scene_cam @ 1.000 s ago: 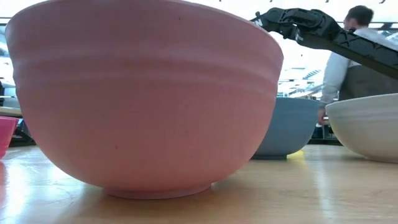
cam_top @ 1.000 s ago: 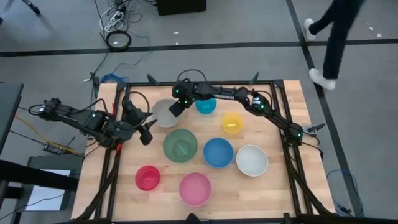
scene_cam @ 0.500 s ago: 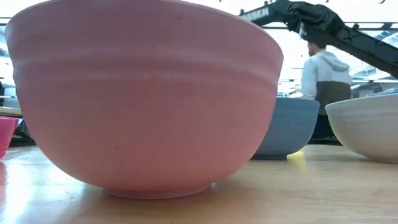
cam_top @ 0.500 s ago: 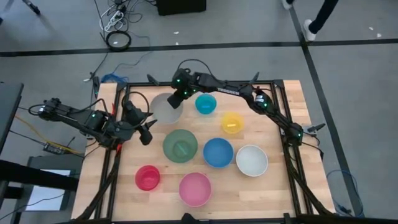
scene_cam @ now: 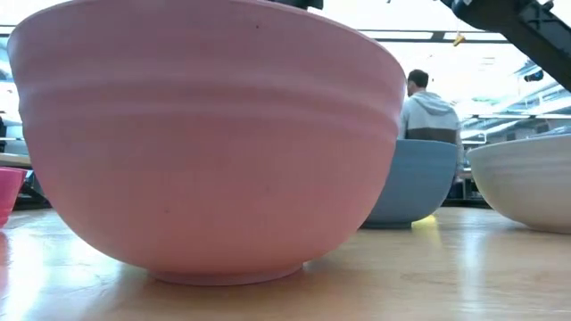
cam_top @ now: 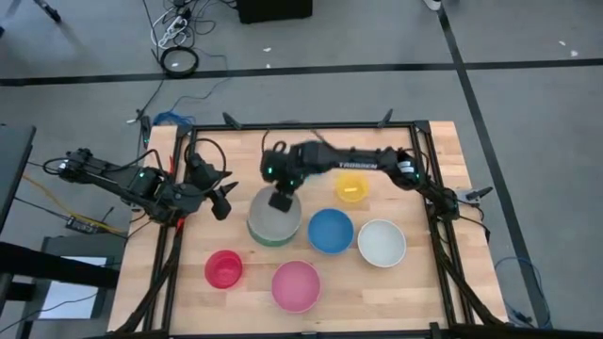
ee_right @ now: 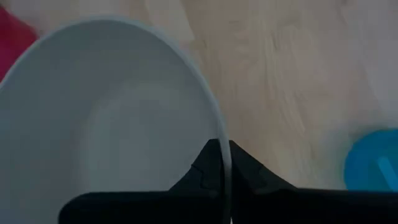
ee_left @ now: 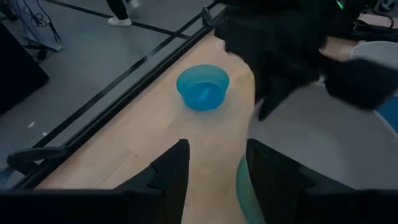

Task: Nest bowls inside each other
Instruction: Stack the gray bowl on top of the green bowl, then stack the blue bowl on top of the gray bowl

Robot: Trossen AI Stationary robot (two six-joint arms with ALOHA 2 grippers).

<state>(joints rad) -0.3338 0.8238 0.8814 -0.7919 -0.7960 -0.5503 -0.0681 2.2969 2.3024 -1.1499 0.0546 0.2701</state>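
Observation:
A grey-beige bowl (cam_top: 273, 217) hangs over the green bowl (cam_top: 273, 241), which shows only as a rim below it. My right gripper (cam_top: 281, 200) is shut on the grey bowl. Whether the two bowls touch I cannot tell. My left gripper (cam_top: 221, 200) waits open near the table's left edge, holding nothing. The cyan bowl (ee_left: 202, 87) stands at the far side, under my right arm in the high view. Yellow (cam_top: 351, 186), blue (cam_top: 330, 231), white (cam_top: 381, 243), red (cam_top: 224, 269) and pink (cam_top: 296, 285) bowls rest on their bases on the wood. My right gripper pinches the grey bowl's rim (ee_right: 217, 134) on its far side, one finger inside the bowl and one outside. The fingers come from above, slanting down. The bowl hangs below them, mouth up, clear of the table.
The table (cam_top: 415, 292) has a black frame along its edges. In the low view the pink bowl (scene_cam: 205, 143) fills the foreground, with the blue bowl (scene_cam: 419, 183) and white bowl (scene_cam: 526, 187) behind. A person (scene_cam: 428, 111) stands in the room beyond. Cables lie on the floor.
My right gripper has lifted the grey-beige bowl from its place at the far left, beside the cyan bowl. It has carried the bowl toward the near edge, over the green bowl, and has turned on the way. A person has left the floor beyond the far right corner.

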